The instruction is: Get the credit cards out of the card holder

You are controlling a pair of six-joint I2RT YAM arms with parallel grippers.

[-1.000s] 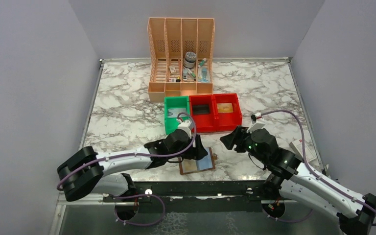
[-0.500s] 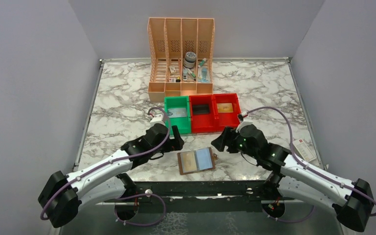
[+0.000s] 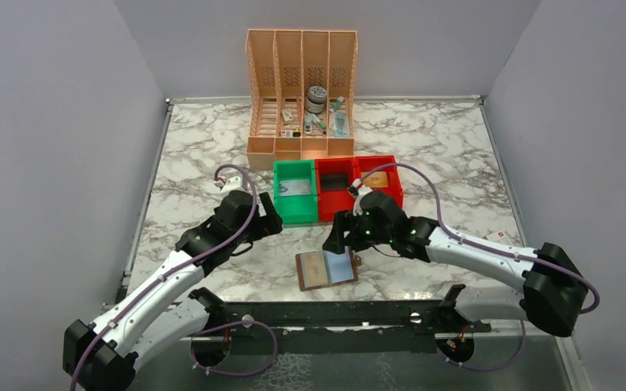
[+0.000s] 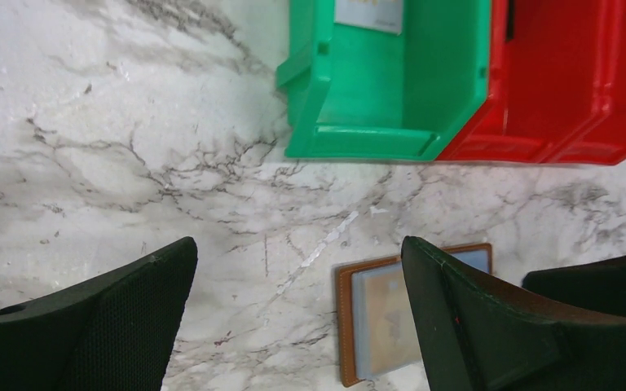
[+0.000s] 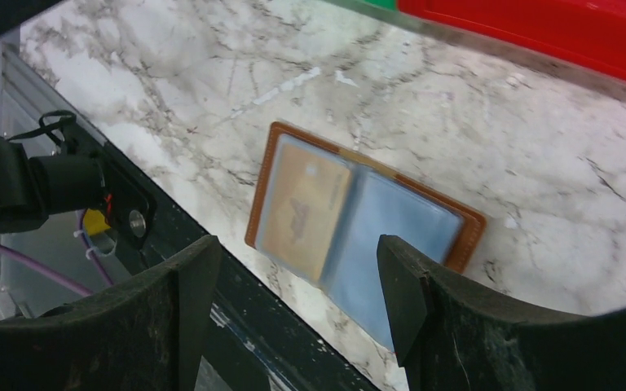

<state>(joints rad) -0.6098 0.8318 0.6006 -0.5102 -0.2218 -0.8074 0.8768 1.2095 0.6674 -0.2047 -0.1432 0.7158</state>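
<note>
Marble worktop [image 3: 204,179] bears the card holder [image 3: 327,268] crosswise just below the right fingers [image 5: 473,326], spread and empty; left fingers [image 4: 489,326] gape farther off.

A robotics lab cell: plain grey walls [image 3: 49,122] box a marble-look table [image 3: 204,163] with bolted robot arms [image 3: 163,281]

Bare table [image 3: 196,163] left of card holder [image 3: 327,269]; green bin [image 3: 295,213] and red bins [image 3: 330,205] close behind.
</note>
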